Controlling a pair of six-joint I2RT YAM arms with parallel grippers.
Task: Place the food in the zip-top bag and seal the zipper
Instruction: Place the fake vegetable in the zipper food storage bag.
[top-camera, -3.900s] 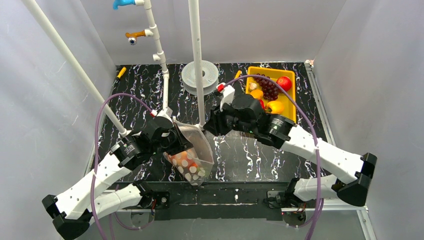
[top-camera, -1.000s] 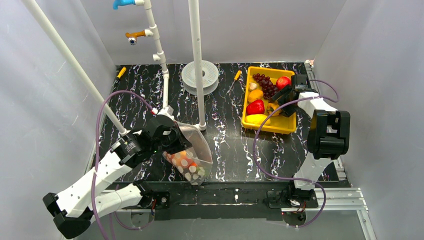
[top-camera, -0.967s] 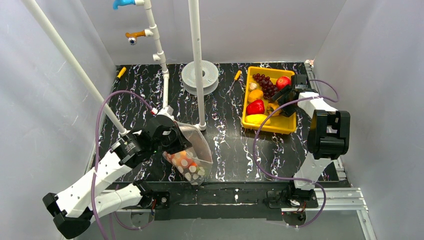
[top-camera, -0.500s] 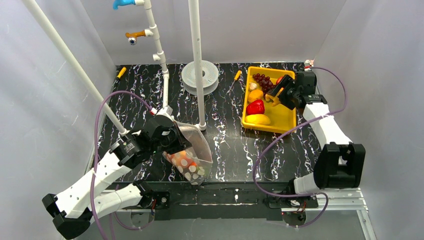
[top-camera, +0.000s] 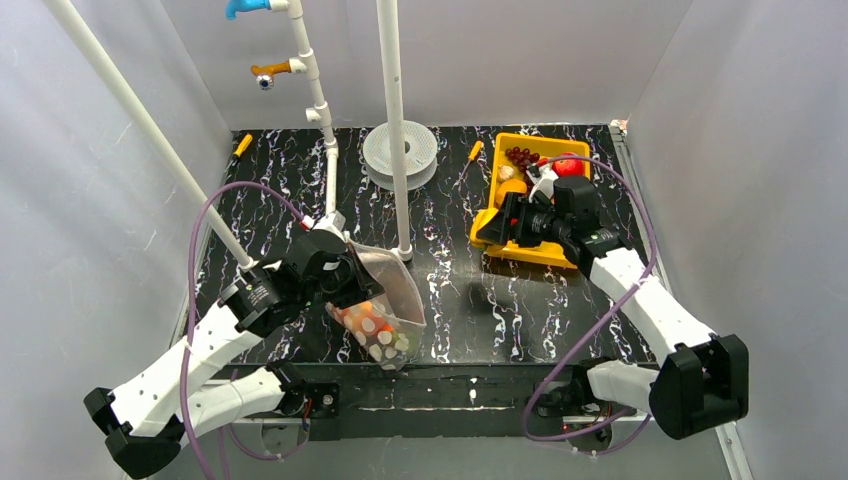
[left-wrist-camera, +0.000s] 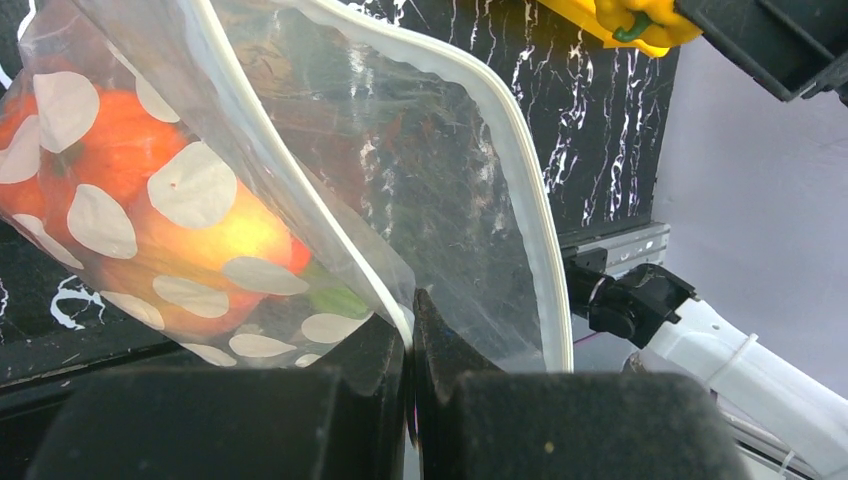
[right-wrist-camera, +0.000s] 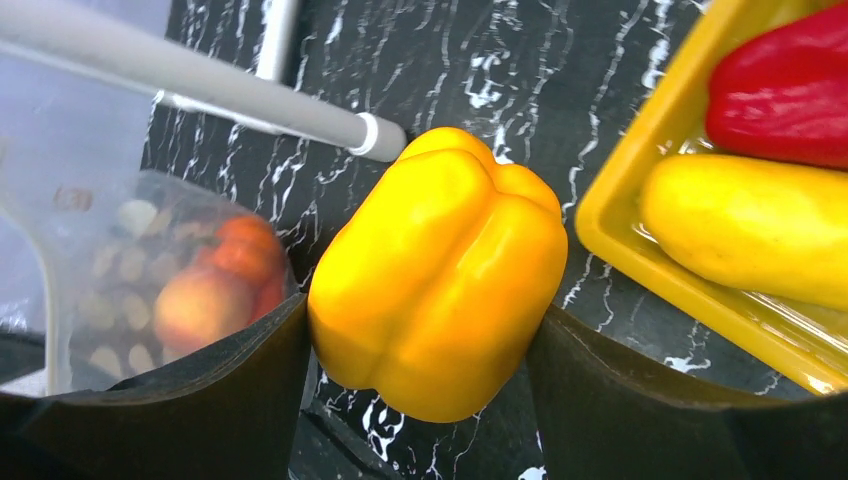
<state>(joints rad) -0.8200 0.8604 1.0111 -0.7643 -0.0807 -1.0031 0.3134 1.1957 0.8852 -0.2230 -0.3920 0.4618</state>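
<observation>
My left gripper (top-camera: 349, 279) is shut on the mouth edge of the clear polka-dot zip-top bag (top-camera: 385, 312) and holds it up with the mouth open toward the right. In the left wrist view the whitish zipper (left-wrist-camera: 520, 180) curves around the open mouth, and orange-red fruit (left-wrist-camera: 150, 190) lies inside the bag (left-wrist-camera: 430, 170). My right gripper (right-wrist-camera: 418, 345) is shut on a yellow bell pepper (right-wrist-camera: 440, 270), held above the table just left of the yellow tray (right-wrist-camera: 640, 200). In the top view this gripper (top-camera: 490, 226) is well right of the bag.
The tray (top-camera: 545, 252) holds a red pepper (right-wrist-camera: 790, 90), a yellow lemon-like fruit (right-wrist-camera: 740, 230), grapes (top-camera: 522, 157) and a red fruit (top-camera: 567, 165). A white upright pole (top-camera: 395, 120) on a round base (top-camera: 398, 150) stands between bag and tray. Slanted white pipes stand at the left.
My right arm has taken the yellow pepper out of the tray and swung left, to the tray's left edge. The left arm and the bag have not moved.
</observation>
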